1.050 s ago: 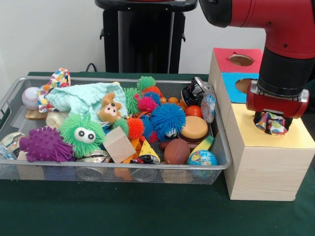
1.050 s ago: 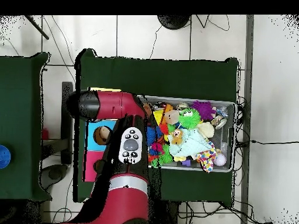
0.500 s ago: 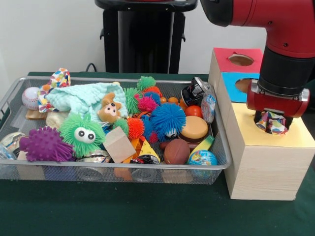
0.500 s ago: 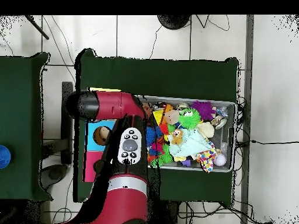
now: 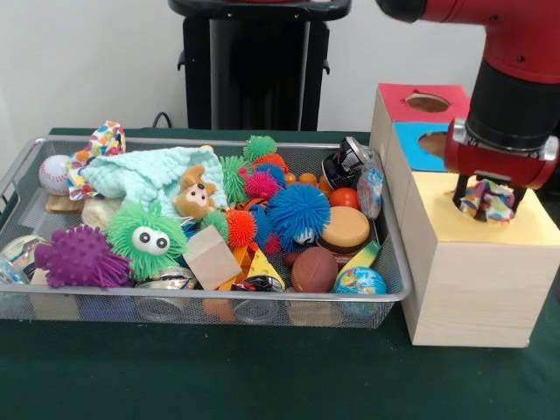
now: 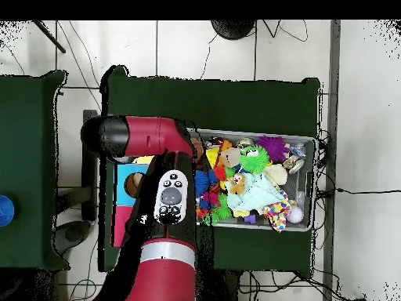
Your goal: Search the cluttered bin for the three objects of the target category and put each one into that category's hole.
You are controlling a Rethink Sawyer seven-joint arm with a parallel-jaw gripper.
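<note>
My gripper [image 5: 486,198] hangs just above the yellow top [image 5: 437,220] of the wooden sorting box [image 5: 464,284], open around a crumpled multicoloured patterned cloth [image 5: 490,206]. The cloth covers whatever hole lies beneath it. Behind it are the blue section with its hole [image 5: 435,143] and the red section with its hole [image 5: 427,102]. A similar patterned cloth [image 5: 105,140] and a mint cloth [image 5: 144,171] lie at the far left of the wire bin [image 5: 26,162]. In the overhead view my arm [image 6: 168,204] hides the gripper and most of the box [image 6: 123,192].
The bin [image 6: 314,184] is packed with toys: spiky rubber balls [image 5: 297,213], a green fuzzy ball with eyes [image 5: 147,236], a purple spiky ball [image 5: 79,256], a teddy [image 5: 194,194], a baseball [image 5: 54,172], a globe ball [image 5: 360,282]. The box stands tight against the bin's right side.
The gripper has shifted a little right and up with the patterned cloth still between its open fingers. Nothing in the bin has moved.
</note>
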